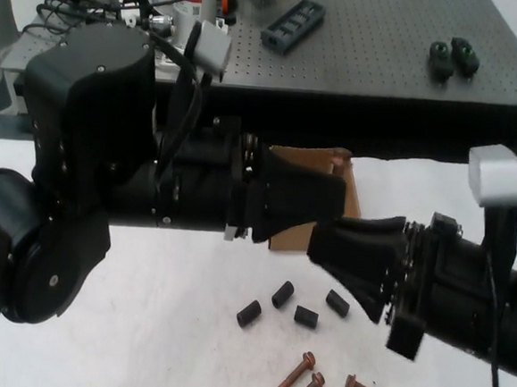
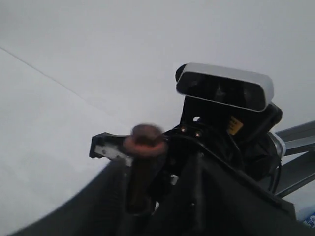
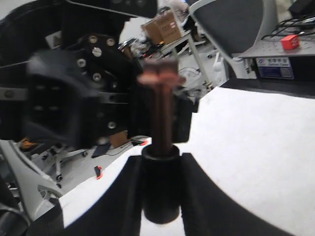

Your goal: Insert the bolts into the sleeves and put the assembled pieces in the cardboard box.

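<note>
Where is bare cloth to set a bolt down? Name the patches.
Free: the white cloth between the left arm and the sleeves. Crowded: around the sleeves and bolts, and where both arms meet before the cardboard box.

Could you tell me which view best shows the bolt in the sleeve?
The right wrist view: the bolt stands in the sleeve in the right gripper. The left wrist view shows its head and shaft; the high view hides only its lower part between the left gripper and the right.
</note>
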Available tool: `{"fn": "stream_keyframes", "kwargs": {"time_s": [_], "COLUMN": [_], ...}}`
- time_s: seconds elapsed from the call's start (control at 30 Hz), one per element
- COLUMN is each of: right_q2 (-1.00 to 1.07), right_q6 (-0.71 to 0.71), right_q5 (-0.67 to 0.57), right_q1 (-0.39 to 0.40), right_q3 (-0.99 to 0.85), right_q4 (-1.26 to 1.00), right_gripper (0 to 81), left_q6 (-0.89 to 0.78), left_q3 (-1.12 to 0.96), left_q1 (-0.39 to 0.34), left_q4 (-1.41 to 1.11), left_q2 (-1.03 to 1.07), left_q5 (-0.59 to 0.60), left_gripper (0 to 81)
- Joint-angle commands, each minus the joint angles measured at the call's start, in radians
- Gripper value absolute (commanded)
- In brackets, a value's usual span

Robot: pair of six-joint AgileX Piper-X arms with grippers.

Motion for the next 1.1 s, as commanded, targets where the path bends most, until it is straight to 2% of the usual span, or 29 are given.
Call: {"fn": "stream_keyframes", "kwargs": {"time_s": [0.0,0.03,0.13,0.3,0.47,0.57,0.67,0.87,1.07], "right_q2": [-0.002,-0.002,0.005,0.121,0.361,0.546,0.726,1.000,1.125], "right_q6": [0.007,-0.002,-0.084,-0.218,-0.360,-0.368,-0.368,-0.410,-0.410], "right_q5": [0.002,0.042,0.175,0.247,0.370,0.403,0.405,0.513,0.565], "right_q1": [0.000,-0.010,-0.049,-0.141,-0.175,-0.175,-0.175,-0.177,-0.185], "right_q3": [-0.010,-0.010,-0.023,-0.188,-0.424,-0.581,-0.771,-1.094,-1.239], "right_q4": [-0.034,-0.034,-0.008,0.269,0.461,0.526,0.668,0.951,1.122], "right_gripper": [2.3,2.3,2.3,2.3,2.3,2.3,2.3,2.3,2.3], "left_q6": [-0.009,-0.009,0.016,0.145,0.350,0.373,0.373,0.373,0.373], "left_q3": [-0.006,-0.006,-0.006,-0.006,-0.006,-0.006,-0.006,-0.006,-0.006], "left_q1": [-0.002,-0.002,0.000,0.000,0.000,0.000,0.000,0.000,0.000], "left_q4": [-0.001,0.004,0.024,0.192,0.444,0.535,0.594,0.641,0.641], "left_q2": [-0.008,-0.008,-0.008,-0.008,-0.008,-0.003,-0.004,-0.004,-0.004], "left_q5": [-0.072,-0.090,-0.103,-0.176,-0.384,-0.512,-0.590,-0.611,-0.611], "left_gripper": [58.9,59.8,55.9,54.6,54.6,54.6,54.6,54.6,54.6]}}
